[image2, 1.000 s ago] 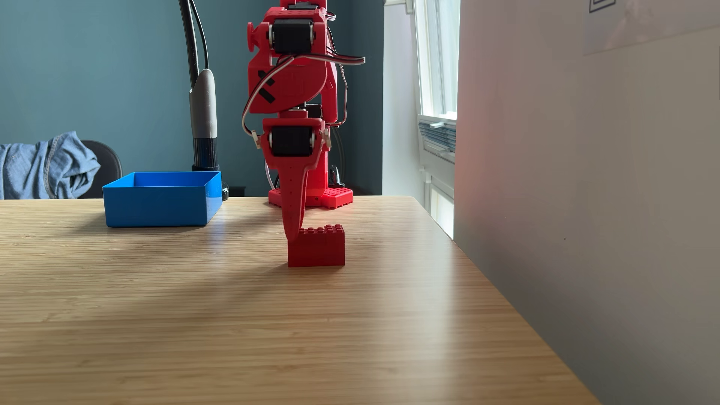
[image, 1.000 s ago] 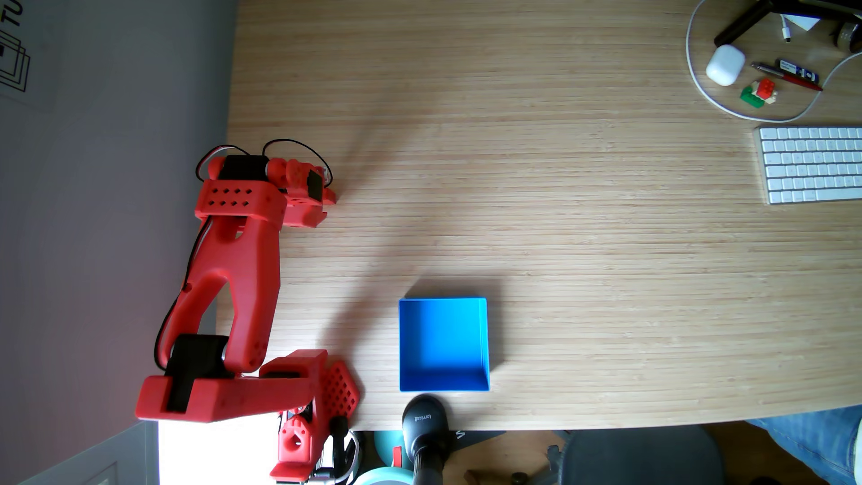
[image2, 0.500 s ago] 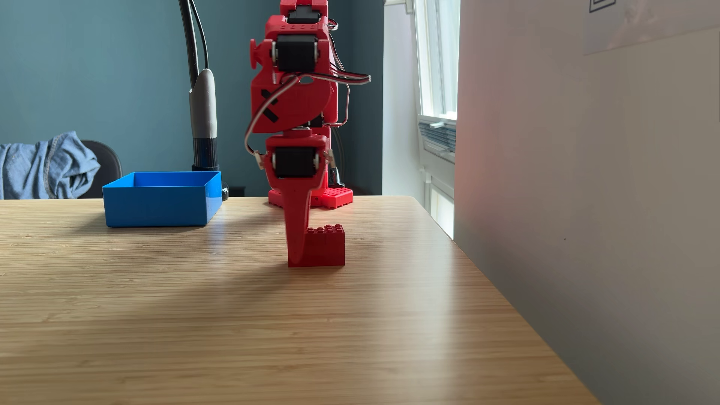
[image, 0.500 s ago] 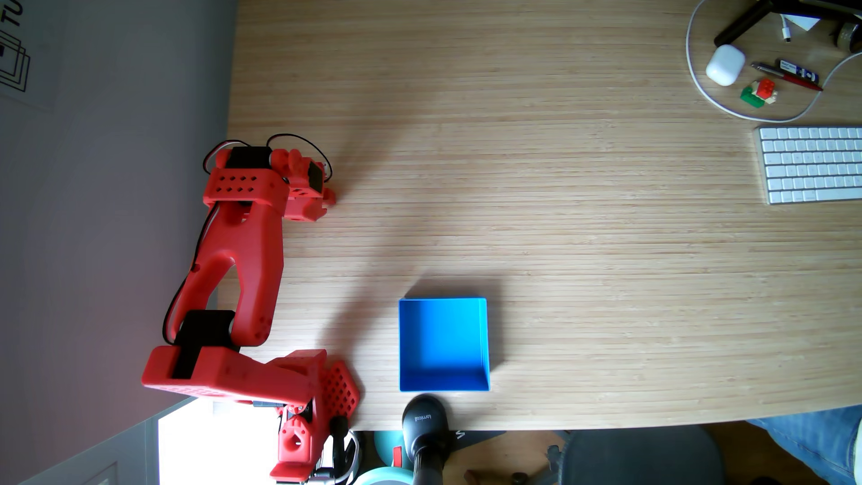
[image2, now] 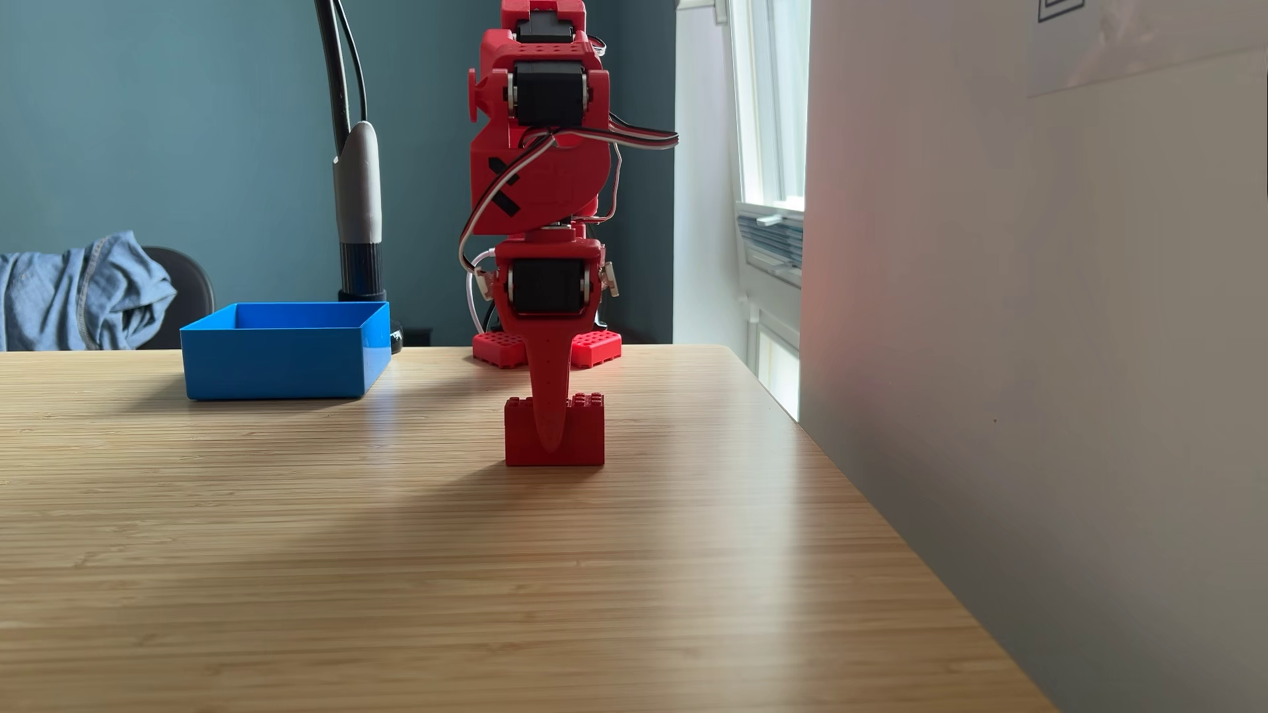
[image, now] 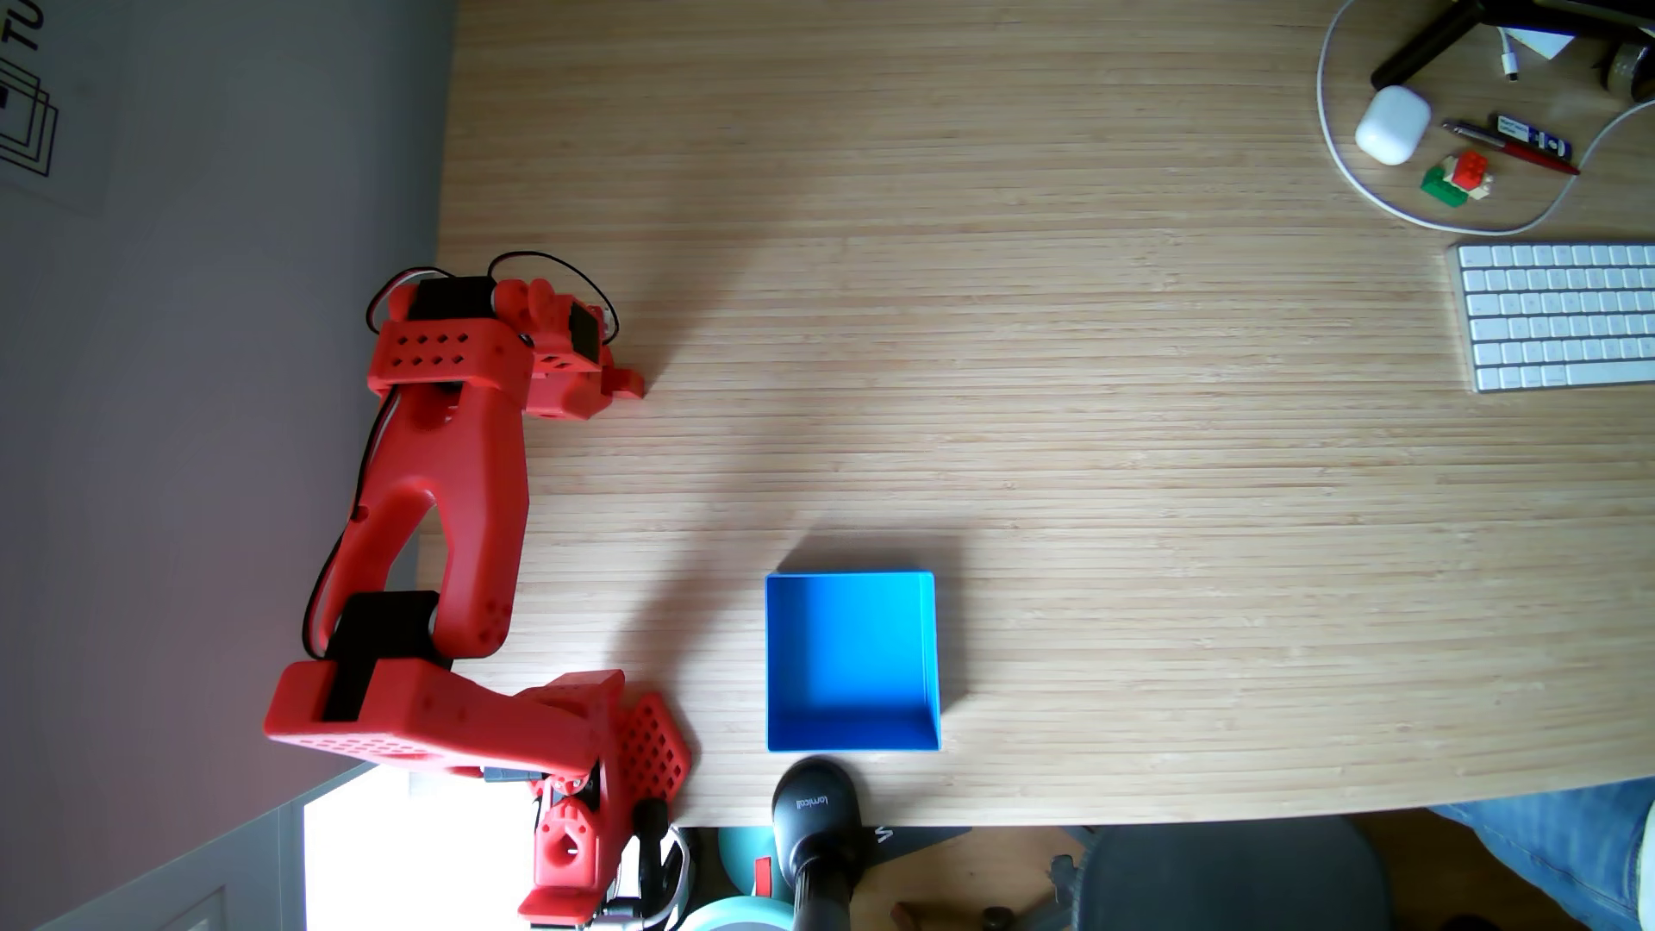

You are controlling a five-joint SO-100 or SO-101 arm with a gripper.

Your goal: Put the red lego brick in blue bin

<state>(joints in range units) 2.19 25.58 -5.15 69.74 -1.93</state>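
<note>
"Lamicall" is read on the black clamp (image: 813, 806) at the lower edge, while the gripper (image2: 551, 439), nearly closed, is lowered over the red lego brick (image2: 586, 435) at frame centre, well apart from the blue bin (image2: 285, 360).

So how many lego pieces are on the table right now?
2: the red lego brick under the gripper near the wall-side table edge, and a small red-green-white lego cluster beside the pens. Others may be hidden.

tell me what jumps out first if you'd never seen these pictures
In a fixed view from table level, the big red arm dominates, its gripper down in front of the red lego brick standing on the wooden table. The bright blue bin sits empty further back to the left.
</note>
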